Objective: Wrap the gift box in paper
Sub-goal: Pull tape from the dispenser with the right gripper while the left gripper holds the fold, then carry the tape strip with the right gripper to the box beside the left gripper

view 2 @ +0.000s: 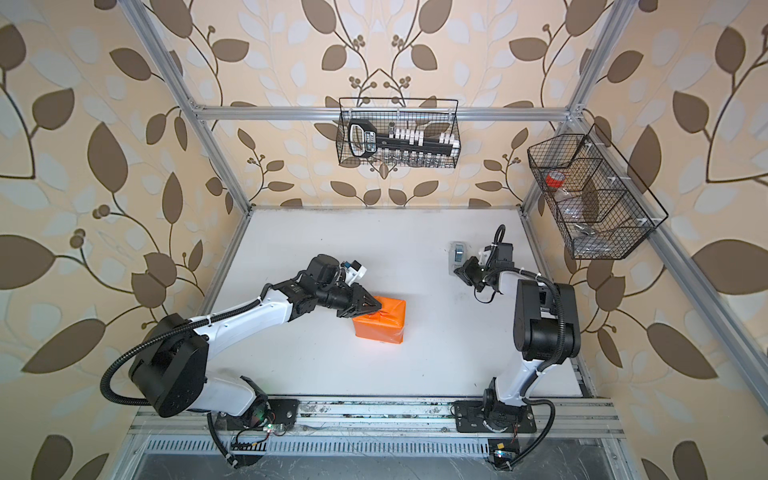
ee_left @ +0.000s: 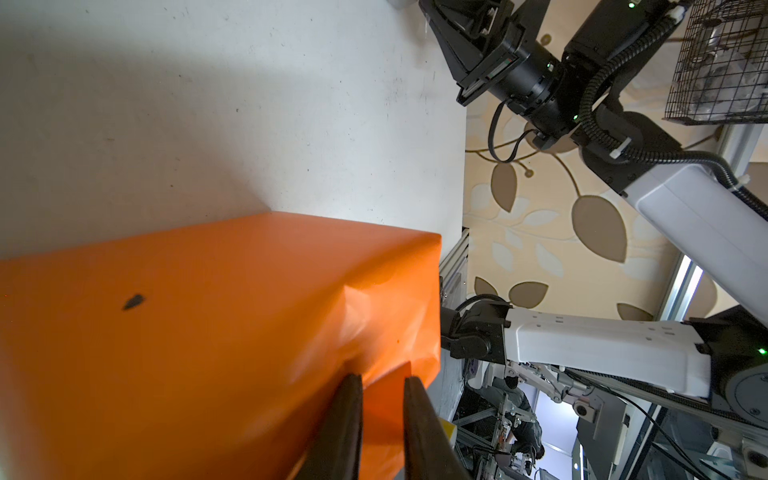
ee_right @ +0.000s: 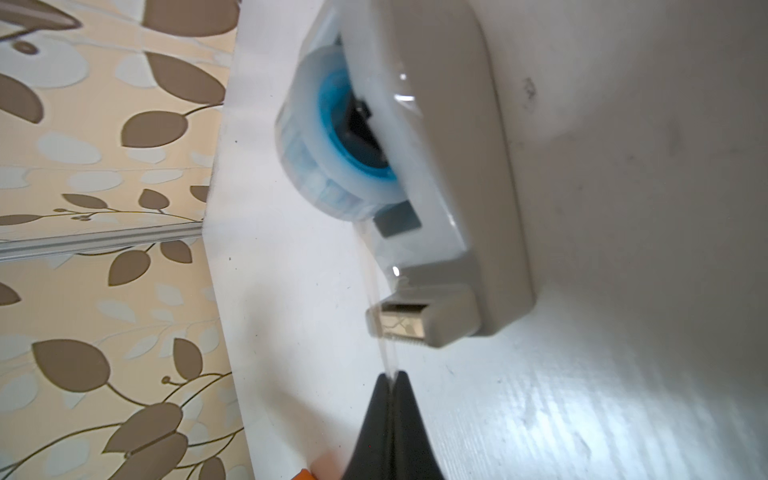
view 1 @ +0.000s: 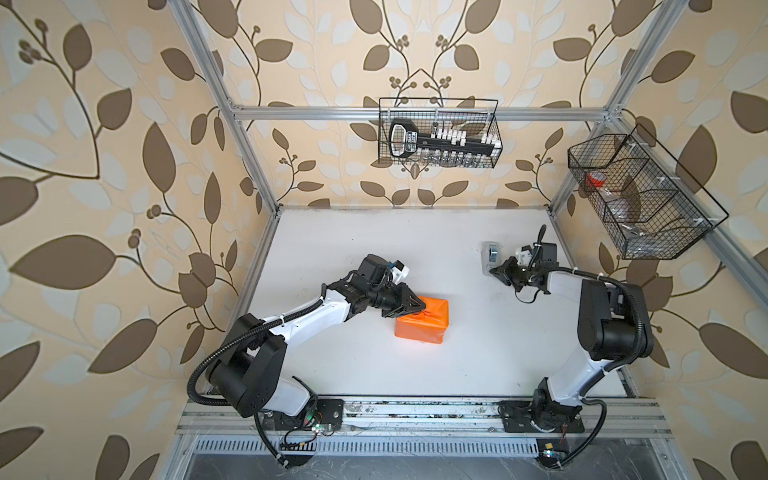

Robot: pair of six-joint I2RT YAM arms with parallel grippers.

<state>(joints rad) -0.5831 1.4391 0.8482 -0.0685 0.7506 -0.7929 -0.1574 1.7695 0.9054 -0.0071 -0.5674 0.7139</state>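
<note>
Left gripper [ee_left: 381, 382] jaws pinch a paper [ee_left: 187, 332] flap. Right gripper [ee_right: 390, 377] jaws clamped on tape strand [ee_right: 387, 357] running from tape dispenser [ee_right: 457, 145].

You can't see the gift box, because the paper [view 1: 430, 318] hides all of it. The paper is bright orange and shiny, and it is folded snug into a blocky parcel. In both top views the parcel [view 2: 386, 316] sits flat near the middle of the table [view 1: 374, 249], a bit toward 6 o'clock. Its crinkled, folded end faces up. In the left wrist view one big side [ee_left: 187, 332] looks smooth, with one small dark mark [ee_left: 133, 302] on it.
</note>
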